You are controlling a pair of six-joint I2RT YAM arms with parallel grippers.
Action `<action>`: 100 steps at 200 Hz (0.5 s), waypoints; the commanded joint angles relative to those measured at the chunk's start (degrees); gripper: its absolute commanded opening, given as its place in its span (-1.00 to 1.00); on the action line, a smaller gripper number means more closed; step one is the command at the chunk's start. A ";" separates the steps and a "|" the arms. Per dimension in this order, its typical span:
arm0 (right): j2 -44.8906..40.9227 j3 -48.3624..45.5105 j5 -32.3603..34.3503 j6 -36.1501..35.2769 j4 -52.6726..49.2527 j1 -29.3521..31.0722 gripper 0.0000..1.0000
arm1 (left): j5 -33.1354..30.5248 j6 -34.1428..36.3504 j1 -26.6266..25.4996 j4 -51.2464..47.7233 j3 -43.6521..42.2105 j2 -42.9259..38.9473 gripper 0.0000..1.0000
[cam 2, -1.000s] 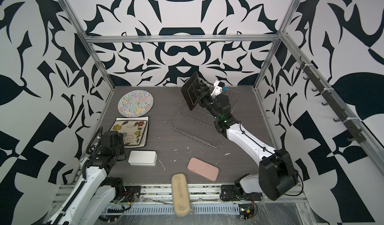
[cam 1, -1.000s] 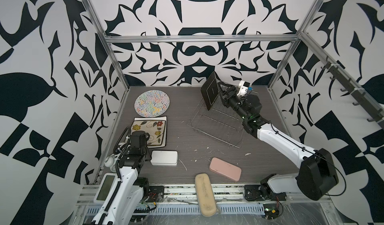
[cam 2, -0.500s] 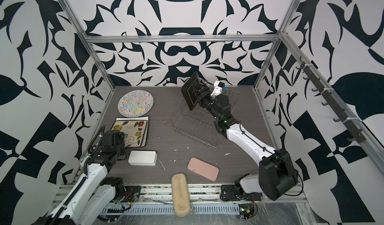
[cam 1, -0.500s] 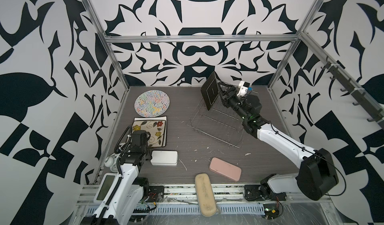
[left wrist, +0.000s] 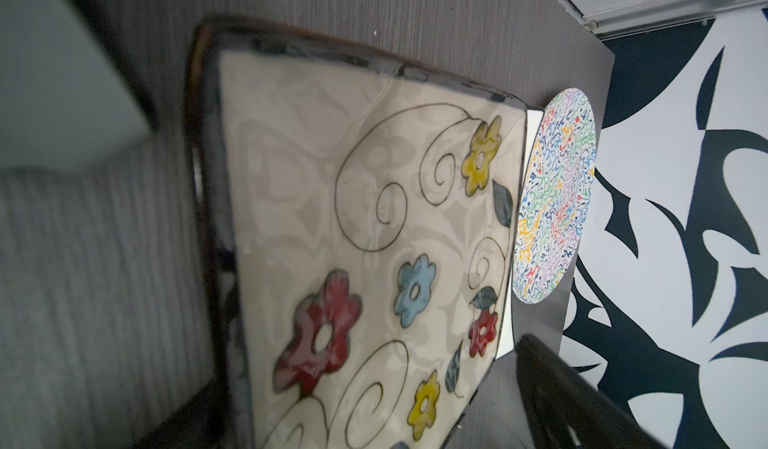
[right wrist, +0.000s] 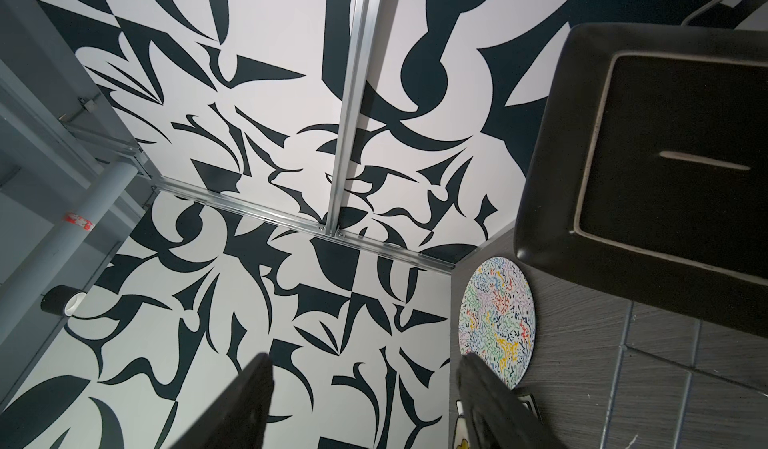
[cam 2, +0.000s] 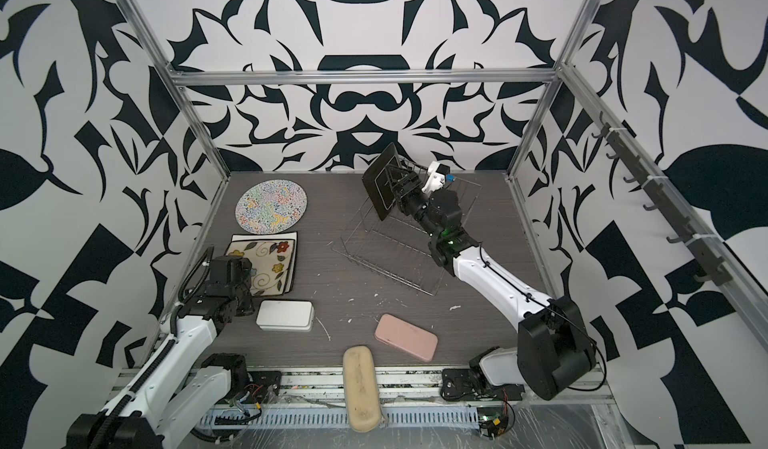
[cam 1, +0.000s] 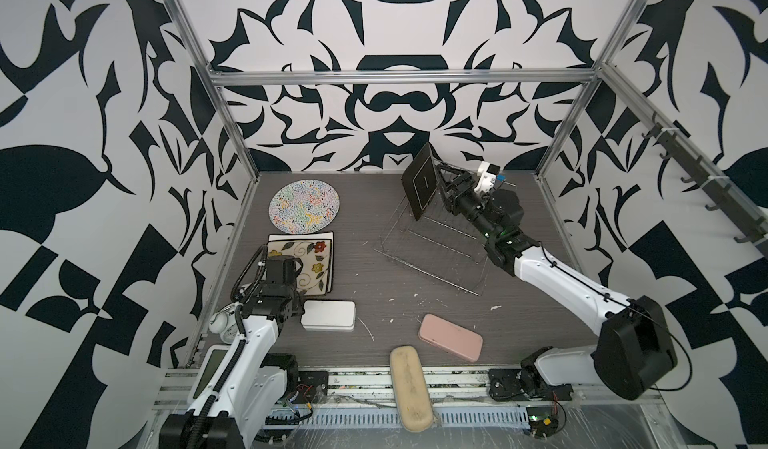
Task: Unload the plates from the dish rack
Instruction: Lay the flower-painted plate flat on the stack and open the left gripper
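Both top views show one black plate [cam 1: 420, 185] racked (two plates [cam 1: 304, 206] flat).

Black-and-white patterned walls [cam 1: 83, 94], aluminium frame [cam 1: 399, 78], grey woodgrain floor [cam 1: 365, 218]

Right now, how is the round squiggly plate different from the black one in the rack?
The round plate is a circle covered in colourful squiggles; the black plate is square and dark. The round plate lies flat on the table; the black plate stands on edge in the dish rack. Both are plates.
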 commanded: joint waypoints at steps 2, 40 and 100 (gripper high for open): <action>-2.60 0.05 -0.41 -0.65 2.47 -0.19 0.47 | -0.20 -0.08 0.09 0.22 3.38 0.66 0.91; -2.76 -0.13 -0.41 -0.65 2.40 -0.34 0.47 | 0.38 0.36 0.11 -3.24 6.21 3.33 0.99; -3.05 -0.27 -0.24 -0.65 2.37 -0.40 0.47 | 2.14 0.36 0.09 -4.25 8.05 6.98 0.99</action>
